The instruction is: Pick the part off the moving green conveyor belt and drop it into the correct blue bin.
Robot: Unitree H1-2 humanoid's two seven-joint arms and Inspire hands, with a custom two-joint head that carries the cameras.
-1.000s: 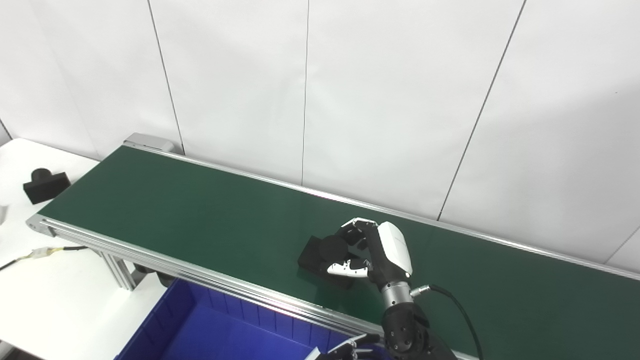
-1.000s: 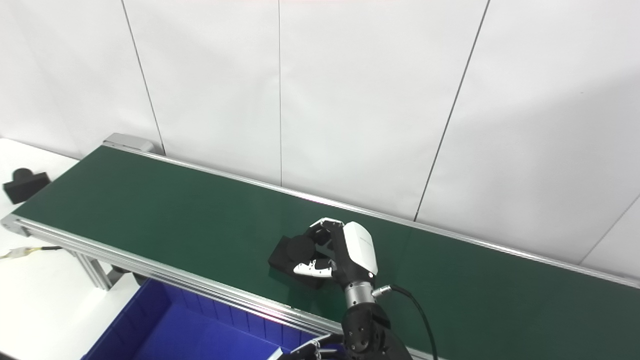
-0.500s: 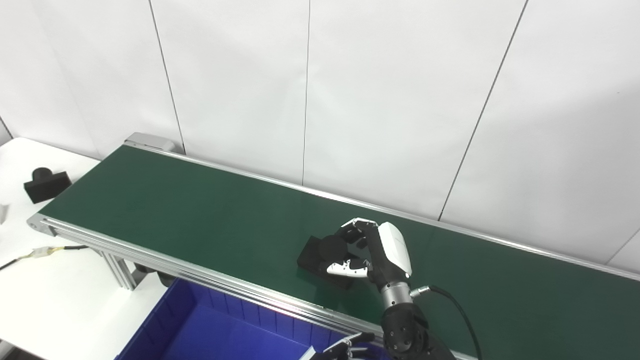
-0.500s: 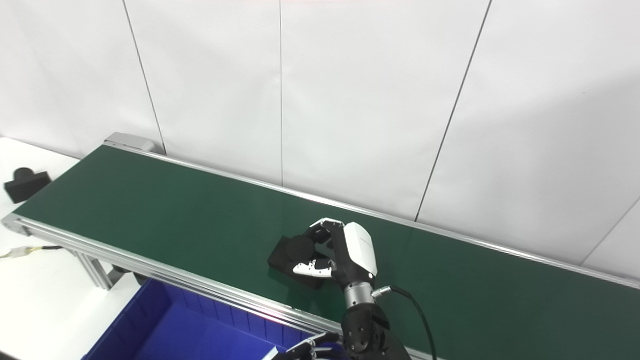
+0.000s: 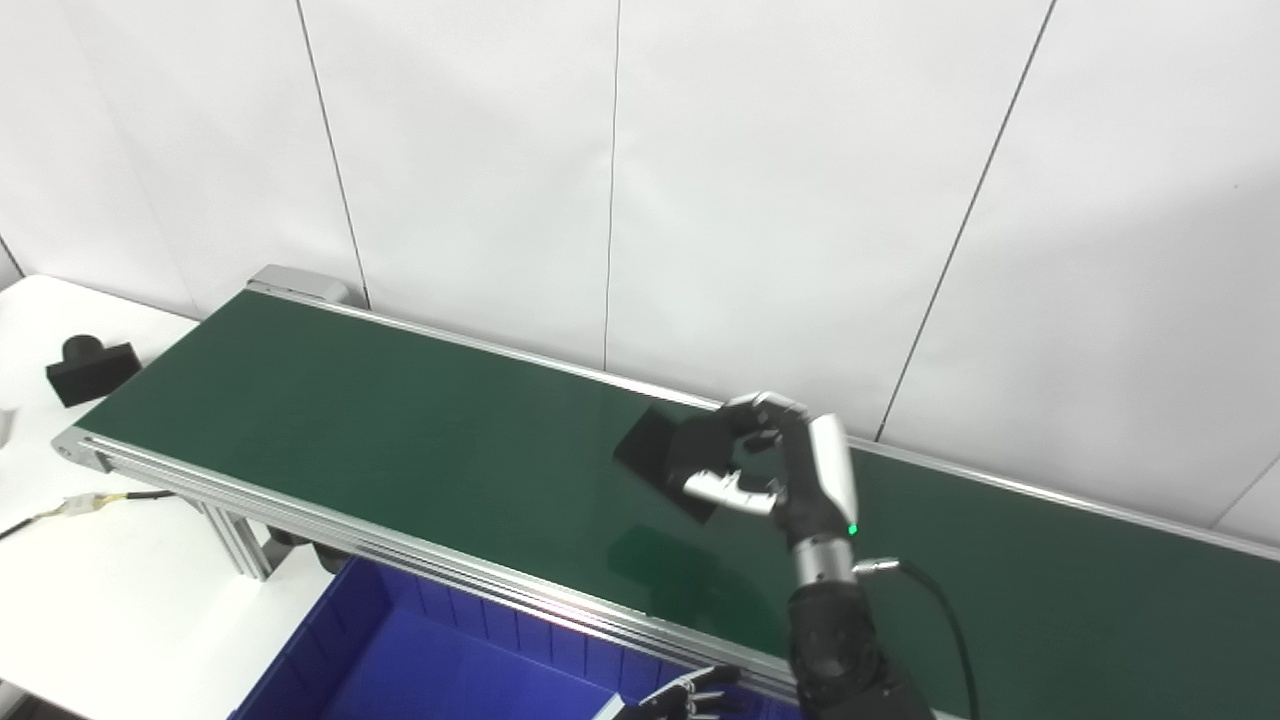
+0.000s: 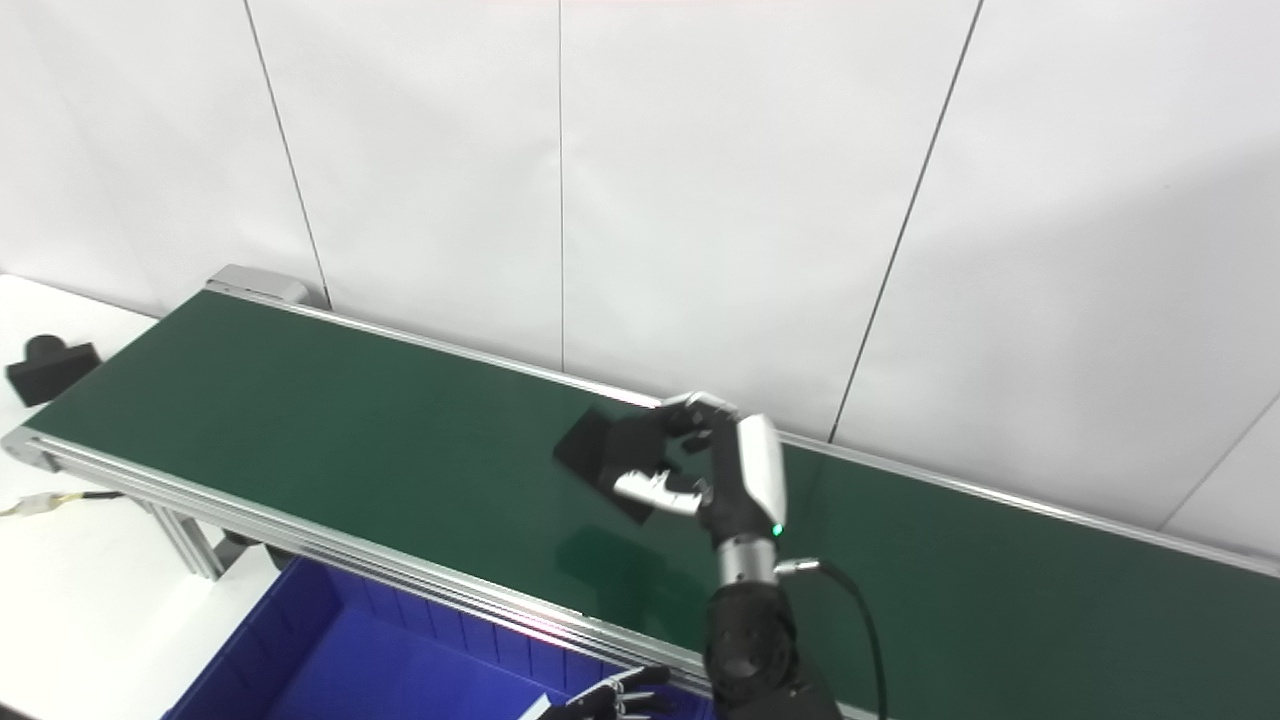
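The black part [image 5: 668, 457] is up off the green conveyor belt [image 5: 400, 440], pinched in the robot's right hand [image 5: 785, 470]. The fingers [image 5: 752, 412] curl over its top and the thumb [image 5: 722, 490] presses in from below, so that hand is clamped on the part. The part hangs tilted, flat plate facing out toward the left, and its dark shadow sits on the belt just underneath.

The blue bin [image 5: 430, 650] sits down in front of the belt's near rail, well below and to the left of the part. The left hand [image 5: 672, 700] only peeks in at the bottom edge over the bin, fingers spread apart and holding nothing.

Over on the far left, a second black part [image 5: 90, 368] sits on the white worktop [image 5: 110, 590] beside the belt's end, and a cable with a connector [image 5: 80, 506] lies on that worktop too.
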